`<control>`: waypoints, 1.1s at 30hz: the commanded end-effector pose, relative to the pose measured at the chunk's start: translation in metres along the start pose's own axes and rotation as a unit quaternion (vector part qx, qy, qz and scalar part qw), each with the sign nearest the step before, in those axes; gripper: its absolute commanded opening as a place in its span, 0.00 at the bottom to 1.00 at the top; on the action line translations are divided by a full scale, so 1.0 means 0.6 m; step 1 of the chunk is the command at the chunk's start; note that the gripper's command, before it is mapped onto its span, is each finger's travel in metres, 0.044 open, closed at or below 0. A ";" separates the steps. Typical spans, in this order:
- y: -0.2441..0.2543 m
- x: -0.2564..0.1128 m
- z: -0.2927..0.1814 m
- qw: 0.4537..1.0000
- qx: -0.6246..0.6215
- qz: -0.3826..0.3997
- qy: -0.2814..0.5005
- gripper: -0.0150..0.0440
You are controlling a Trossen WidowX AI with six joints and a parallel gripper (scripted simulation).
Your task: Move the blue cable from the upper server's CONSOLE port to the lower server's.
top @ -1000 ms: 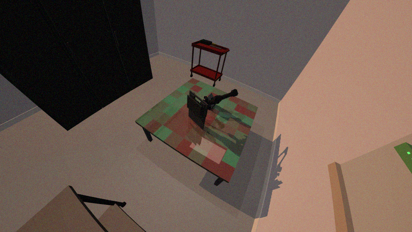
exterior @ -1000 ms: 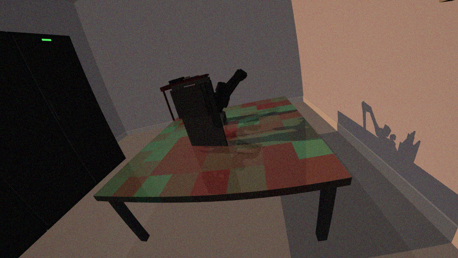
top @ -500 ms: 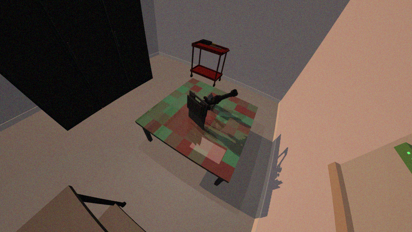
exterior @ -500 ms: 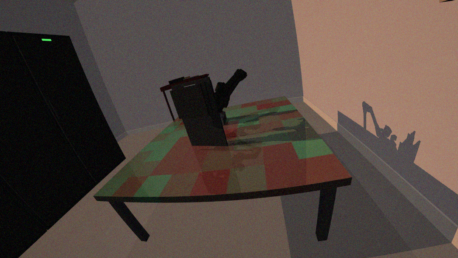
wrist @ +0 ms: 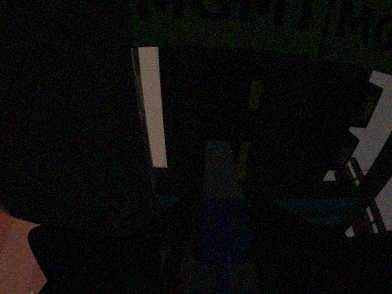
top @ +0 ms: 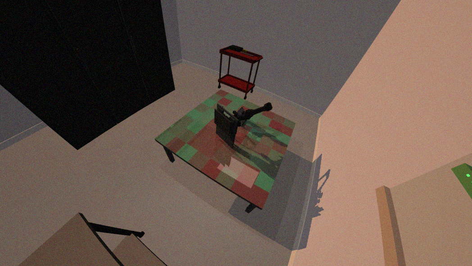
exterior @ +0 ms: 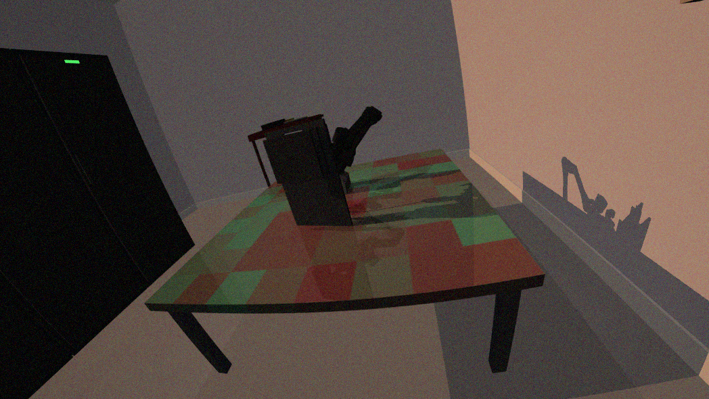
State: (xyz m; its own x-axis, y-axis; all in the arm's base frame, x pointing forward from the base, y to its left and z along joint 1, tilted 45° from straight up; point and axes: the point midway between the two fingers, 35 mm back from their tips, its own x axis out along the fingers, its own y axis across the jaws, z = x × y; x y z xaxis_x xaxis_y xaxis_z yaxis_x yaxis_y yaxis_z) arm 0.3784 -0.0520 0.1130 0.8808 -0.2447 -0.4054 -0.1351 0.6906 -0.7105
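In the top view, your arm (top: 253, 112) (exterior: 360, 130) reached the dark rack (top: 226, 127) (exterior: 317, 183); its servers were indistinct. The exterior view hid the ports behind its side. In the wrist view, your gripper (wrist: 220, 194) was clamped on the blue cable's plug (wrist: 219, 167); seating was unclear. Squaring it before pushing seemed wise.

The dark upright housing (top: 225, 127) (exterior: 310, 178) on the worktop (top: 201, 150) (exterior: 357, 277) blocks passage from its side opposite the arm (top: 256, 111) (exterior: 358, 130). Open air lies above the patchwork surface toward the pale wall (top: 379, 98) (exterior: 570, 88)
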 end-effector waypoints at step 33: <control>-0.005 0.012 0.006 1.000 0.004 -0.009 -0.001 0.25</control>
State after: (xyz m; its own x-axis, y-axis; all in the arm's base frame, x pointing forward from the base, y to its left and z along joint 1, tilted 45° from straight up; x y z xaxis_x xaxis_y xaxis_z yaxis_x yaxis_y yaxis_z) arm 0.3847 -0.0520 0.1109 0.8815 -0.2465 -0.4028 -0.1321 0.6901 -0.7115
